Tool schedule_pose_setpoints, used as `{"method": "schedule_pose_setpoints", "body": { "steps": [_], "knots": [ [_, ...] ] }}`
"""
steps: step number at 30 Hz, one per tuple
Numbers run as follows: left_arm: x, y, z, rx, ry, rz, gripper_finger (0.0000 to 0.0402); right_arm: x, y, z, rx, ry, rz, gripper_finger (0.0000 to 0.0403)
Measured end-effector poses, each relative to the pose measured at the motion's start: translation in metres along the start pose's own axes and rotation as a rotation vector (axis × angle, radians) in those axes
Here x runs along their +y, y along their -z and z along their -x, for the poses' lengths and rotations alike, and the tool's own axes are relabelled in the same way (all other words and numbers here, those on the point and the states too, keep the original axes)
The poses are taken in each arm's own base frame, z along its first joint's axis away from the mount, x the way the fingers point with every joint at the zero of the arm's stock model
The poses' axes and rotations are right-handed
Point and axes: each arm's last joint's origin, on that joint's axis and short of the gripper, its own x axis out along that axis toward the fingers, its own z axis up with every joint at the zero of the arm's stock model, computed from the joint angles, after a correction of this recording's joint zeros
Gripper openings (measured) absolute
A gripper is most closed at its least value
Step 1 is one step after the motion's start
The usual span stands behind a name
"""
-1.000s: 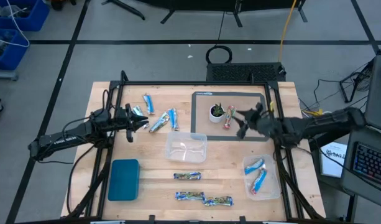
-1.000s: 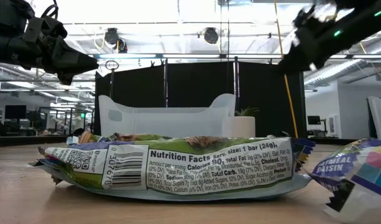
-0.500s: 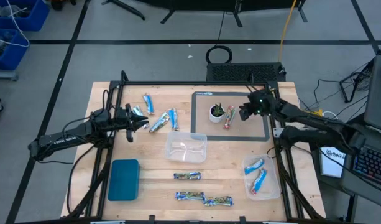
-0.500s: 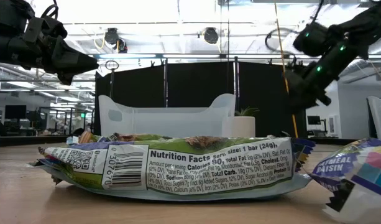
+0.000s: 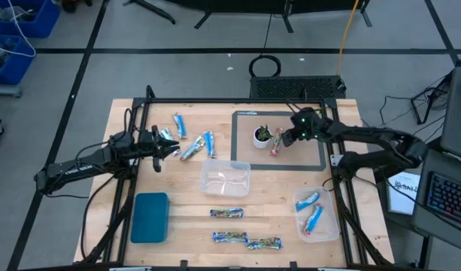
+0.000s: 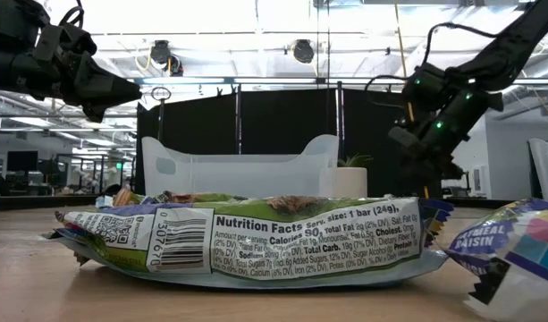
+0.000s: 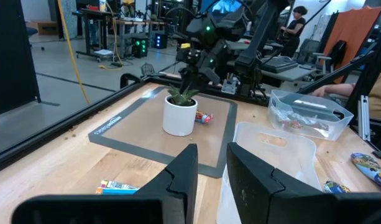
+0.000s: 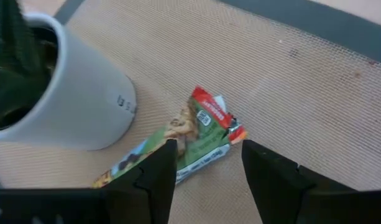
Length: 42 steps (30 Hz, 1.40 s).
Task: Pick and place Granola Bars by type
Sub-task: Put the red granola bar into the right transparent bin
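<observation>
Right tool [image 8: 206, 165]: I see it spread, over the red bar [image 8: 196, 134] beside the pot [image 8: 59, 93].
Left tool [image 7: 209, 174]: parted, empty, well away from the pot.

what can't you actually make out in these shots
- Red bar beside the white pot: right wrist view, its near end runs behind the right gripper fingers; high view too small to read the wrapper.
- Clear tub: low view, a green bar close to the lens hides its base.
</observation>
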Motion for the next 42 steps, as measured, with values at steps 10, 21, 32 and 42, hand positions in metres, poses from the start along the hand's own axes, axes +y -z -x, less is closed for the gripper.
{"method": "schedule_pose_setpoints", "body": {
  "steps": [10,21,32,42],
  "knots": [
    [0.0,0.0,0.0,0.0,0.0,0.0,0.0093,0.0,-0.002,-0.015,-0.02,-0.007,0.01,0.019],
    [0.0,0.0,0.0,0.0,0.0,0.0,0.0093,-0.003,0.001,-0.02,0.025,-0.028,-0.005,0.0189],
    [0.0,0.0,0.0,0.0,0.0,0.0,0.0093,-0.003,0.002,-0.027,0.045,-0.07,-0.001,0.0156],
    [0.0,0.0,0.0,0.0,0.0,0.0,0.0093,-0.001,0.0,-0.026,0.036,-0.121,0.074,0.0029]
  ]
}}
